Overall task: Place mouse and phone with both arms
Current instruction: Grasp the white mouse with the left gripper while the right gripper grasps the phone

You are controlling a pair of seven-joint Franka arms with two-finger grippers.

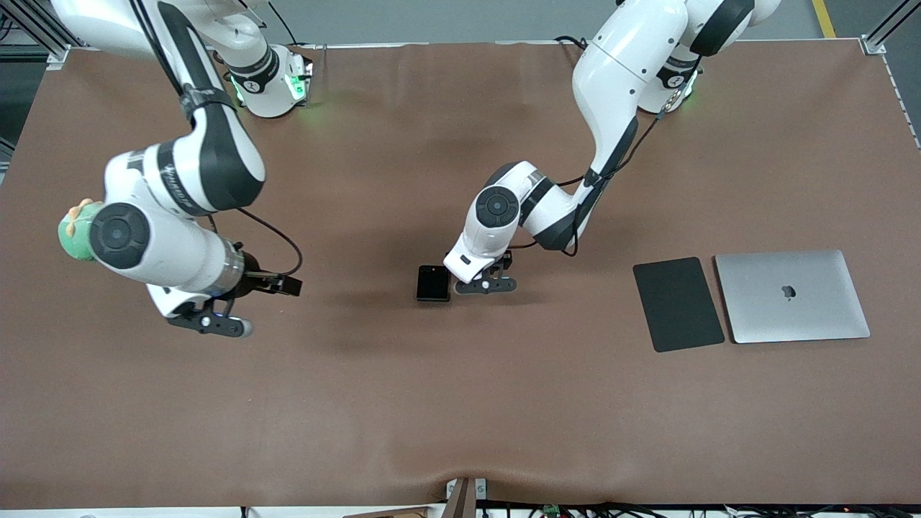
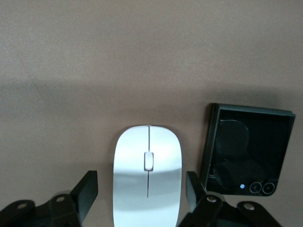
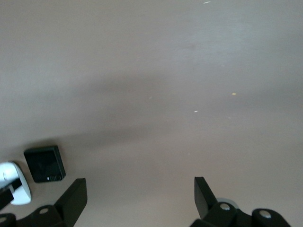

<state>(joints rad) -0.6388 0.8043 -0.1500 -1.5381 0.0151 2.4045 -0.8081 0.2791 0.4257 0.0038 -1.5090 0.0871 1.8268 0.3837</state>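
Left gripper straddles the mouse, fingers part open, not touching; close evenly, clear of the phone; right gripper moves wide open, empty

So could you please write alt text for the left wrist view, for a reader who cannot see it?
A white mouse lies on the brown table between the two black fingers of the left tool, which stand at its sides with small gaps. A black phone lies flat close beside the mouse, its camera dots visible.
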